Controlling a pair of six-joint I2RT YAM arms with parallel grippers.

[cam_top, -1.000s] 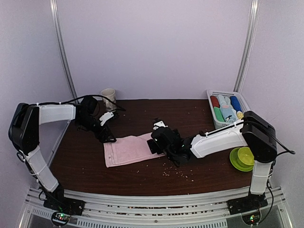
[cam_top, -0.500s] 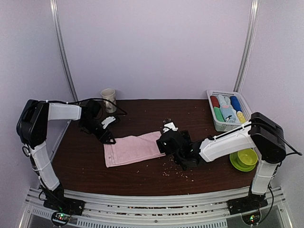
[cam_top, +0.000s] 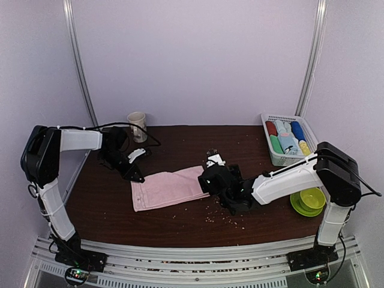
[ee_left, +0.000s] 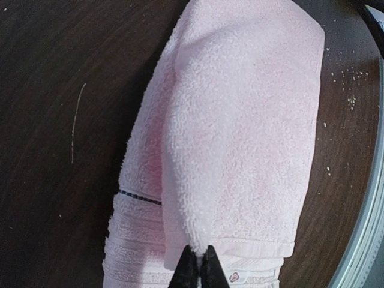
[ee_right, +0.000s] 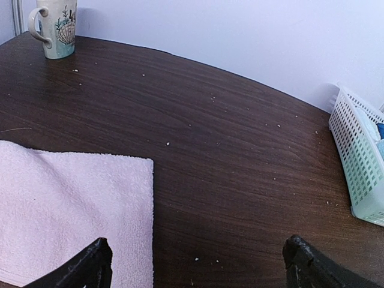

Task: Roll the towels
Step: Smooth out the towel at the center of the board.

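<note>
**Pink towel pinched at its left end, right jaws spread wide beside it**

The pink towel [cam_top: 170, 187] lies flat and unrolled near the middle of the dark wooden table [cam_top: 180, 144], its long side running left to right. In the left wrist view the towel [ee_left: 240, 138] shows as two layers, with a soft ridge rising in the upper one.

The left gripper [cam_top: 138, 177] is at the towel's left end. Its fingertips [ee_left: 197, 264] are pressed together on the hem of the upper layer, nipping the cloth.

The right gripper [cam_top: 210, 175] hovers at the towel's right end with its jaws spread wide and nothing between them. In its own view, one finger [ee_right: 90, 267] is over the pink cloth [ee_right: 66, 210] and the other over bare wood.

Pale crumbs [cam_top: 222, 217] are scattered on the table in front of the right arm.

At the far right a white slatted basket [cam_top: 277, 158] holds rolled towels [cam_top: 287, 138] in red, green, blue, yellow and dotted light blue. A lime-green bowl [cam_top: 306, 200] rests near the right arm's base. A patterned mug [cam_top: 137, 125] stands at the far left, by the back wall.
</note>
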